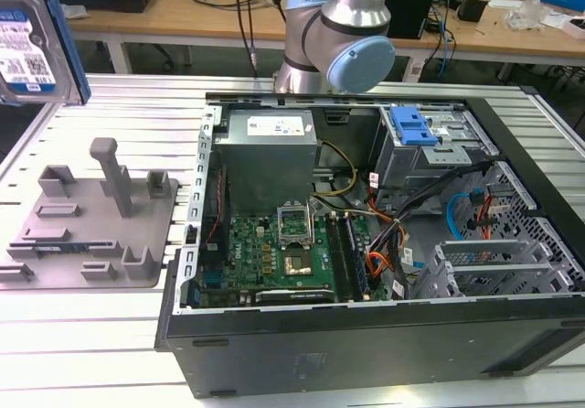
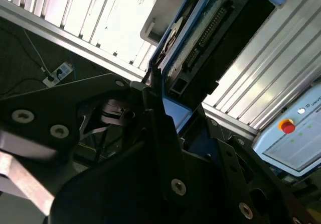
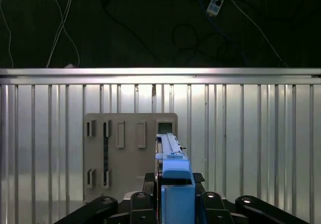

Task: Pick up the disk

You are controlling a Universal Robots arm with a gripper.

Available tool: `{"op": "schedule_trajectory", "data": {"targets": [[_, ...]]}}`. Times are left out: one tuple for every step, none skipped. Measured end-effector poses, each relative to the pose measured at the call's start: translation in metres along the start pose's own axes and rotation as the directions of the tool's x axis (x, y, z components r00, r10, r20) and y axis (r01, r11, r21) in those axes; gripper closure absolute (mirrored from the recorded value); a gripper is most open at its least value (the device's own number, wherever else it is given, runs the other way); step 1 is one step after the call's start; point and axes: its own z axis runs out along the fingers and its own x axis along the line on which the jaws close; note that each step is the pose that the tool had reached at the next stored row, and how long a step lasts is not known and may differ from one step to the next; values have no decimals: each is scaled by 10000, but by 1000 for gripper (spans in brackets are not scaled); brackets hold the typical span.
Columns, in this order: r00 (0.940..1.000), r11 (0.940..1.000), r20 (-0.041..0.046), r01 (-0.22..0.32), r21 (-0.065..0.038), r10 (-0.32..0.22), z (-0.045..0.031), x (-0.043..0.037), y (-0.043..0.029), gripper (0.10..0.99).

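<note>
The disk [image 1: 26, 47], a silver hard drive with a white-and-blue label and blue side rails, hangs in the air at the exterior view's upper left, high above the table. In the first wrist view the disk [image 3: 174, 176] shows edge-on with its blue rail toward the camera, and my gripper [image 3: 175, 204] is shut on it from both sides. In the second wrist view the disk [image 2: 198, 43] sticks out past the black fingers [image 2: 153, 91], which clamp its near end.
A grey fixture tray [image 1: 91, 216] with upright posts lies on the slatted table, directly beneath the held disk [image 3: 128, 153]. An open computer case [image 1: 366, 243] with a blue drive-bay bracket [image 1: 411, 126] fills the exterior view's right. The arm's base [image 1: 334, 33] stands behind it.
</note>
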Motion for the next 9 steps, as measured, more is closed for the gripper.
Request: {"op": "schedule_trajectory", "data": {"targets": [[10000,10000,0,0,0,0,-60,2,1,722],[10000,10000,0,0,0,0,-101,3,2,722],[10000,10000,0,0,-2,0,-164,5,4,722],[10000,10000,-1,0,-2,0,-188,6,4,722],[10000,10000,0,0,0,0,-190,6,4,722],[10000,10000,1,0,0,0,-190,6,4,722],[10000,10000,0,0,-1,0,-192,6,4,722],[10000,10000,0,0,-1,0,-192,6,4,722],[10000,10000,0,0,-1,0,-194,6,4,722]]}}
